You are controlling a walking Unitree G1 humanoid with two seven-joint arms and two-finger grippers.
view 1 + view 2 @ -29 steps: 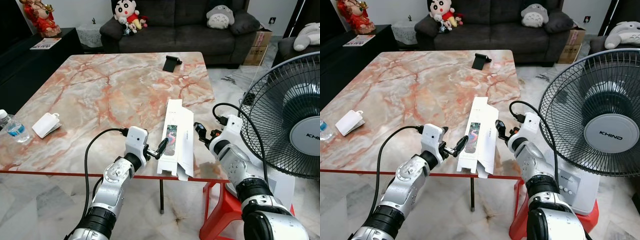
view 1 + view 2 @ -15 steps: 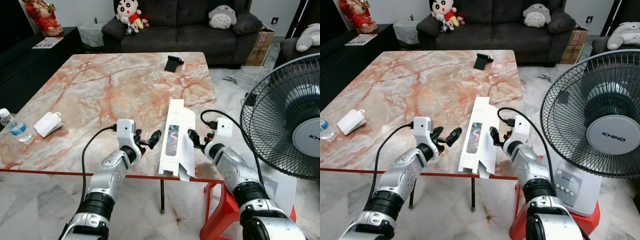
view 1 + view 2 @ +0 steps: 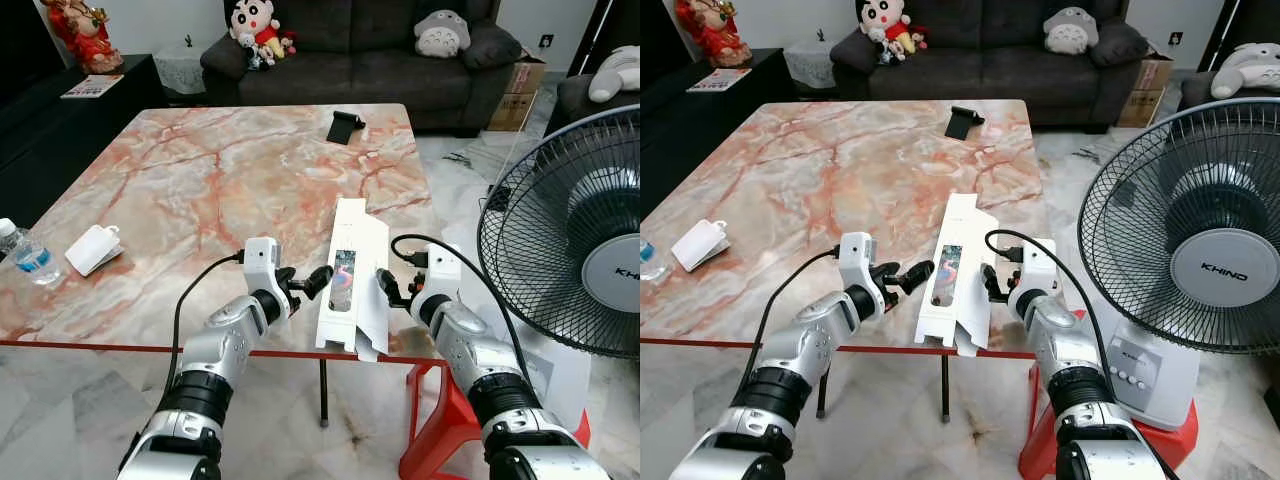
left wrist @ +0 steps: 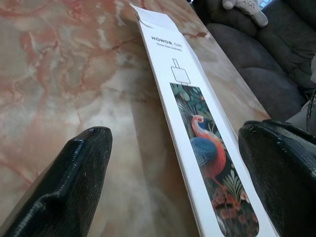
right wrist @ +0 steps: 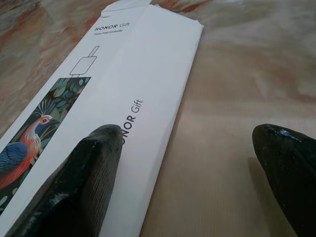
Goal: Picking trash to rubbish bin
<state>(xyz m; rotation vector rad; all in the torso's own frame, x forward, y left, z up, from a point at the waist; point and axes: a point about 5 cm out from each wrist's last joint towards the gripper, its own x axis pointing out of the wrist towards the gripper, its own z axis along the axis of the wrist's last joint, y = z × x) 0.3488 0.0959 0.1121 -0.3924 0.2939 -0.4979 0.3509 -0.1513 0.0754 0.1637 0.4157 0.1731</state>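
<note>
A long white gift box with a bird picture lies on the marble table, its near end over the front edge. My left gripper is open just left of the box, one fingertip almost at its left edge. My right gripper is open at the box's right edge. In the left wrist view the box runs between the spread fingers. In the right wrist view one finger rests over the box and the other over bare table.
A standing fan on a red stool is close on the right. A water bottle and a white pouch lie at the table's left; a black stand sits at the far edge. A sofa stands behind.
The left gripper drew back from the box's left edge, then came close again. The right gripper moved in to the box's right edge. The box has stayed put.
</note>
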